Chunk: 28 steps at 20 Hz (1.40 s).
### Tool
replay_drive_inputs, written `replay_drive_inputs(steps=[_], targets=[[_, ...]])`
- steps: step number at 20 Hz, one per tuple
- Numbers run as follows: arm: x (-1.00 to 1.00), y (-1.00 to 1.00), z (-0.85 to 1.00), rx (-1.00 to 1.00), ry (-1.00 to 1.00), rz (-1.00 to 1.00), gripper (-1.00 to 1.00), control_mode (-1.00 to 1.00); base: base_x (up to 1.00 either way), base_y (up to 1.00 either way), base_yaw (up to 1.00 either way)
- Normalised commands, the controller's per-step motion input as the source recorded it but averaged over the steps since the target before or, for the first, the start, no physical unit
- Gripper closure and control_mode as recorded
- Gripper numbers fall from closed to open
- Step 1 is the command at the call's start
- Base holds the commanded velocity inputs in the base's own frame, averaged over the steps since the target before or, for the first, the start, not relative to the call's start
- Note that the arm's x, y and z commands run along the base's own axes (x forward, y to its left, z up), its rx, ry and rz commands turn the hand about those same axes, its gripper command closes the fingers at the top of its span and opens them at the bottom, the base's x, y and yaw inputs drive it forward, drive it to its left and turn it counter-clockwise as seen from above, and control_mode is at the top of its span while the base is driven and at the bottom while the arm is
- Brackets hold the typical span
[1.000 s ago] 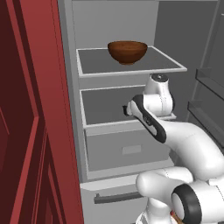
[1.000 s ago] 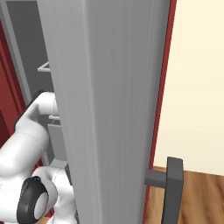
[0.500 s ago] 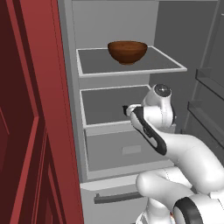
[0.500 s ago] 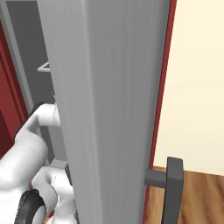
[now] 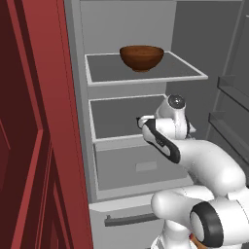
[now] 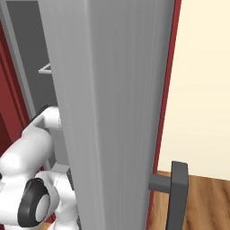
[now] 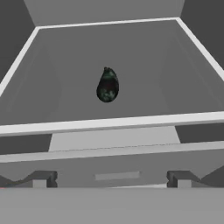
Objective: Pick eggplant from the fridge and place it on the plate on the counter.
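Observation:
The eggplant, a small dark teardrop, lies alone near the middle of the fridge's middle shelf. My gripper is open, its two dark fingertips standing wide apart with nothing between them. It is short of the shelf's front lip, level with the eggplant and still well apart from it. In the left base view my white arm reaches into the open fridge at the middle shelf. The plate and the counter are out of view.
A brown wooden bowl stands on the shelf above. A grey drawer front sits under the middle shelf. The open fridge door with its dark bar handle stands close on the right. A red cupboard side is on the left.
The arm has stretched lower and further in towards the middle shelf, and the hand has shifted slightly left. The gripper stays open.

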Motion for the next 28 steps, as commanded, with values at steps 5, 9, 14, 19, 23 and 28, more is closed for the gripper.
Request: replay_drive_inputs(steps=[5,9,14,19,23,28], targets=[[0.56,0.00,-0.10,0.00,0.00,0.00,-1.00,-1.00,0.00,0.00,0.00],[0.49,0.00,-0.11,0.00,0.00,0.00,-1.00,-1.00,0.00,0.00,0.00],[0.52,0.00,-0.18,0.00,0.02,0.00,-1.00,-1.00,0.00,0.00,0.00],[0.56,0.00,-0.29,0.00,0.02,0.00,-1.00,-1.00,0.00,0.00,0.00],[0.59,0.00,-0.23,0.00,0.02,0.00,-1.00,-1.00,0.00,0.00,0.00],[0.62,0.00,-0.15,0.00,0.03,0.00,-1.00,-1.00,0.00,0.00,0.00]])
